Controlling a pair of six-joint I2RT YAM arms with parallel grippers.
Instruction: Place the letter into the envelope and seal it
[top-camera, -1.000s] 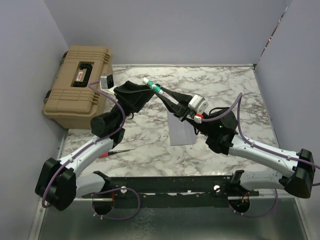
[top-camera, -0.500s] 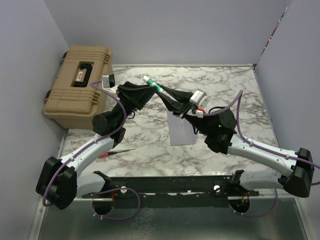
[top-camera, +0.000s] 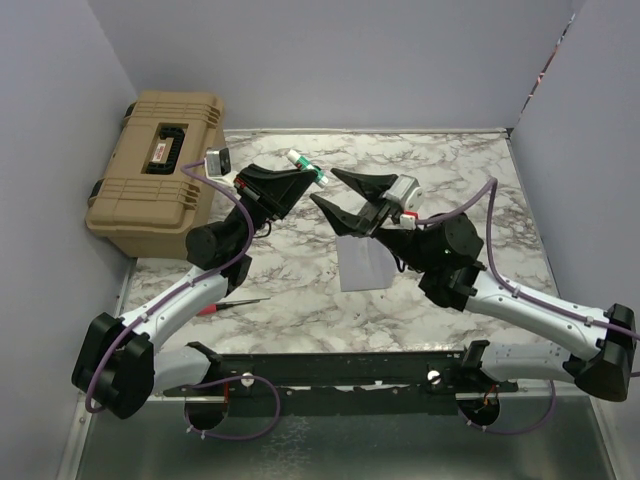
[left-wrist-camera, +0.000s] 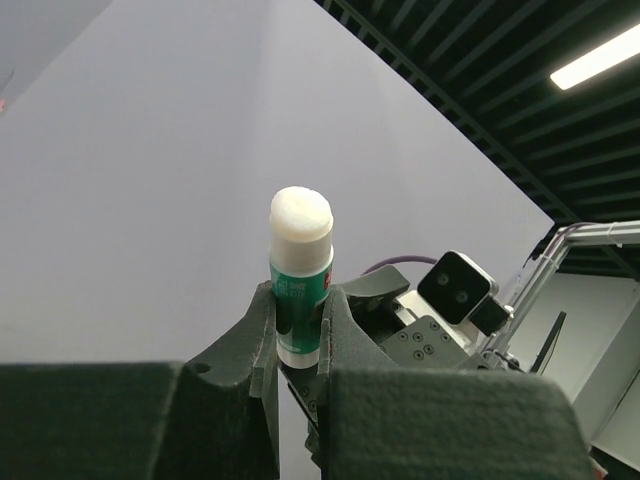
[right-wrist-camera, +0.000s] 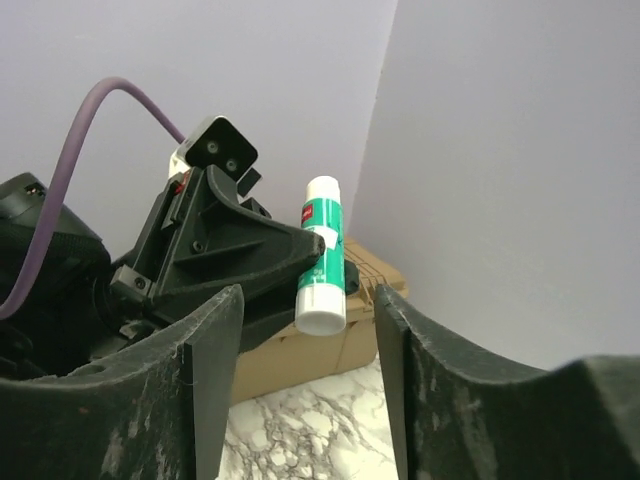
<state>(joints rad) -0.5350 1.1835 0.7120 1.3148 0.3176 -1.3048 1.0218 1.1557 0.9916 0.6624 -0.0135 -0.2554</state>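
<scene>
The left end effector (left-wrist-camera: 298, 318) is clamped on a green-and-white glue stick (left-wrist-camera: 300, 262), held up above the table (top-camera: 460, 180). The right end effector (top-camera: 327, 186) stands wide open just beside the stick's end, gripping nothing. Below them the envelope (top-camera: 364, 264) lies flat mid-table, with bare marble toward the far and right walls. A tan case (top-camera: 160, 170) crowds the left edge, and a red-handled tool (top-camera: 226, 304) lies near-left.

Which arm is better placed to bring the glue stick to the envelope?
Left, probably: the left gripper is shut on the glue stick; the right gripper is open and empty.
</scene>
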